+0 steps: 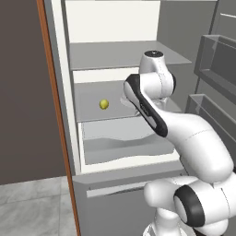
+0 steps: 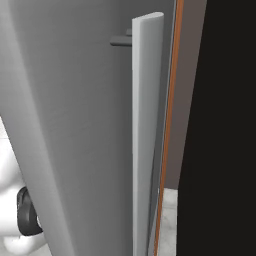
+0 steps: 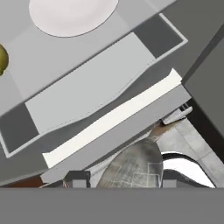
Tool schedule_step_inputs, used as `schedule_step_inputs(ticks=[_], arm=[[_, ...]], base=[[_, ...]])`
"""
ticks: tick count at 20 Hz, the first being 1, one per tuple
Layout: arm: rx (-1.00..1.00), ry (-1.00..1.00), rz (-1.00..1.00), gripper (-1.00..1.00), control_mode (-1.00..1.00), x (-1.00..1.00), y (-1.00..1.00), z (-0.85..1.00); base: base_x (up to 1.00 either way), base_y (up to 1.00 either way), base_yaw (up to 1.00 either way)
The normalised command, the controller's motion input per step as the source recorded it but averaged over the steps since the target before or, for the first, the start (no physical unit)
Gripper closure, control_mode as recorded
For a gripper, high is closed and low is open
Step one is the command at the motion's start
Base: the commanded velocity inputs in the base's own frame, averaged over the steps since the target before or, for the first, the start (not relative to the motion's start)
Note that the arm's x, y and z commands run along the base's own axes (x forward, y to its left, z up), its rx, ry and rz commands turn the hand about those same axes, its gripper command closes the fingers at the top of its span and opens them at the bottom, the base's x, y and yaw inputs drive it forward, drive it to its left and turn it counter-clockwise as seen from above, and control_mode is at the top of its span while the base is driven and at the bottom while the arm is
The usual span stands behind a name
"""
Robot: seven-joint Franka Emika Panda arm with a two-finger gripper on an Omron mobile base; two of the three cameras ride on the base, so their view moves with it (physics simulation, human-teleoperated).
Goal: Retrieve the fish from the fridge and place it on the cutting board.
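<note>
In the hand view my gripper is shut on the fish, a silvery-grey body held between the two dark fingertips. The hand looks down over the open fridge, with its pale drawer and its white front lip under the hand. From the left base view the arm reaches in front of the fridge at the level of the middle shelf, and the arm's own wrist hides the gripper. The cutting board is out of view.
A white plate and a small yellow-green fruit lie on the grey shelf above the drawer. Door bins stand at the right. The fridge door and its long handle stand close on the right side.
</note>
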Motion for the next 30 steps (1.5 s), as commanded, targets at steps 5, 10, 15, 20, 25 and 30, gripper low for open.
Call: schedule_step_inputs(ticks=[5, 10, 15, 20, 25, 30], arm=[[-0.07, 0.02, -0.02, 1.00, -1.00, -0.09, -0.04, 0.00], [-0.02, 0.00, -0.07, 1.00, -1.00, -0.59, -0.19, 0.00], [0.04, 0.00, -0.15, 1.00, -1.00, -0.75, -0.20, 0.00], [0.09, 0.01, -0.14, 1.00, -1.00, -0.48, -0.10, 0.00], [0.02, 0.01, -0.13, 1.00, -1.00, -0.38, -0.07, -0.01], [0.00, 0.00, -0.02, 1.00, -1.00, -0.07, 0.00, -0.01]], base=[[0.00, 0.00, 0.00], [0.00, 0.00, 0.00], [0.00, 0.00, 0.00], [0.00, 0.00, 0.00], [0.00, 0.00, 0.00], [0.00, 0.00, 0.00]])
